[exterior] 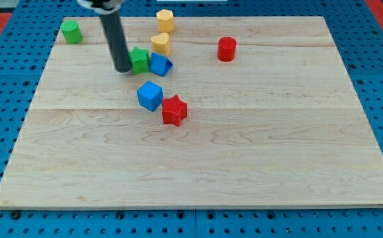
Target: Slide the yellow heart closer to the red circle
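Note:
The yellow heart [160, 43] sits near the view's top, just above a blue block [159, 65]. The red circle [226, 49] stands to the heart's right, about a hundred pixels away. My tip [122, 68] rests on the board to the left of a green star-like block [139, 60], touching or nearly touching it. The tip is left of and slightly below the yellow heart, with the green block between them.
A yellow hexagon block [165, 20] lies above the heart. A green block [71, 31] sits at the top left. A blue cube [150, 95] and a red star [174, 110] lie below the cluster. The wooden board [198, 165] is edged by blue pegboard.

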